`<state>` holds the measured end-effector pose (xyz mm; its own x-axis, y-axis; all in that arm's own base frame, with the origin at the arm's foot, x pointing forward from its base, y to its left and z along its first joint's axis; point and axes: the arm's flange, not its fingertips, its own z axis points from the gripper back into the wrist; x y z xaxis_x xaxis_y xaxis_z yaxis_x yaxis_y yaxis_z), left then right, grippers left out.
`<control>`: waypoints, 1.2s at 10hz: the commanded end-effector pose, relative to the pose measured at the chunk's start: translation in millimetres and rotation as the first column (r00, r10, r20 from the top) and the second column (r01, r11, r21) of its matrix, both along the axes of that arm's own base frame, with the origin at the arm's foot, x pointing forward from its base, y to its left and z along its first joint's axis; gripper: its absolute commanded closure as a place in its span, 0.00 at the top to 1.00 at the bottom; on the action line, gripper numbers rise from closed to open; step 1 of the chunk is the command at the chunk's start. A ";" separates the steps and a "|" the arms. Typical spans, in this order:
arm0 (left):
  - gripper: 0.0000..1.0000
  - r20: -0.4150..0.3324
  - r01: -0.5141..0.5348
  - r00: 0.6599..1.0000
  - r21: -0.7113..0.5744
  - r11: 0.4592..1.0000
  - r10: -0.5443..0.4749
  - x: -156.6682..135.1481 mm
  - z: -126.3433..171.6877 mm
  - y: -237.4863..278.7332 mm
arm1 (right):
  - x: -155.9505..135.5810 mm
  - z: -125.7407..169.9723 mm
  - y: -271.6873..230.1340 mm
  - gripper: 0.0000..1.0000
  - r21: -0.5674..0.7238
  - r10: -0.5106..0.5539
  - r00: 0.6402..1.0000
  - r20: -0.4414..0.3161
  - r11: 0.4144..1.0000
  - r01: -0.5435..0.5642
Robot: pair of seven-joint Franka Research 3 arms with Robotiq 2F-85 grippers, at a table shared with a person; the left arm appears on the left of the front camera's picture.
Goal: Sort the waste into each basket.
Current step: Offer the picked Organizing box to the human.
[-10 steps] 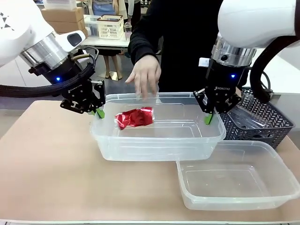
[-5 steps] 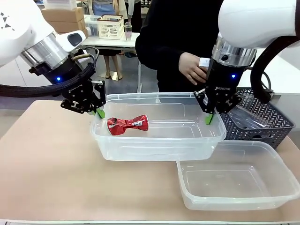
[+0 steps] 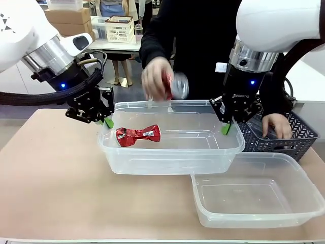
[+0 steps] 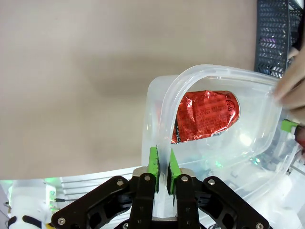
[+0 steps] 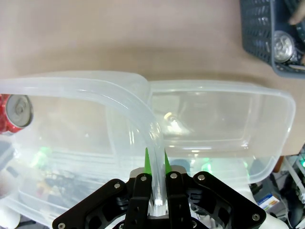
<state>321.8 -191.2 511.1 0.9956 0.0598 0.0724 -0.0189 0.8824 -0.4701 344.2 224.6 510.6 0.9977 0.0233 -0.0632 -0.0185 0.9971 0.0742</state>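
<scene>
A large clear tub [image 3: 172, 155] hangs between my two grippers. My left gripper [image 3: 107, 122] is shut on its left rim, seen close up in the left wrist view [image 4: 162, 164]. My right gripper [image 3: 226, 128] is shut on its right rim, and its green pads [image 5: 156, 164] pinch the rounded edge. One crushed red can [image 3: 138, 134] lies inside the tub [image 4: 205, 114]. A person's hand holds a second red can [image 3: 172, 85] over the tub's far edge; its silver end [image 5: 14, 112] shows in the front view.
A second clear tub [image 3: 254, 195] sits at the front right, partly under the held one [image 5: 224, 119]. The dark openwork basket [image 3: 299, 134] stands at the right with the person's other hand [image 3: 277, 124] in it and a can [image 5: 282, 45] inside.
The first can dropped and settled in the tub. The person's hand drew back, then returned over the tub with another can. Their other hand reached into the dark basket. Both grippers stayed put.
</scene>
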 end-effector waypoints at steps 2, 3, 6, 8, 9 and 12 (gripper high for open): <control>0.08 0.011 -0.011 1.000 -0.020 1.000 0.011 -0.7 3.5 2.1 | 1.0 3.1 0.5 0.04 -0.011 0.008 1.000 -0.010 1.000 -0.008; 0.08 0.011 -0.011 1.000 -0.020 1.000 0.011 -0.7 3.5 2.1 | 1.0 3.1 0.5 0.04 -0.011 0.008 1.000 -0.010 1.000 -0.008; 0.08 0.011 -0.011 1.000 -0.020 1.000 0.011 -0.7 3.5 2.1 | 1.0 3.1 0.5 0.04 -0.011 0.008 1.000 -0.010 1.000 -0.008; 0.08 0.011 -0.011 1.000 -0.020 1.000 0.011 -0.7 3.5 2.1 | 1.0 3.1 0.5 0.04 -0.011 0.008 1.000 -0.010 1.000 -0.008; 0.08 0.011 -0.011 1.000 -0.020 1.000 0.011 -0.7 3.5 2.1 | 1.0 3.1 0.5 0.04 -0.011 0.008 1.000 -0.010 1.000 -0.008; 0.08 0.011 -0.011 1.000 -0.020 1.000 0.011 -0.7 3.5 2.1 | 1.0 3.1 0.5 0.04 -0.011 0.008 1.000 -0.010 1.000 -0.008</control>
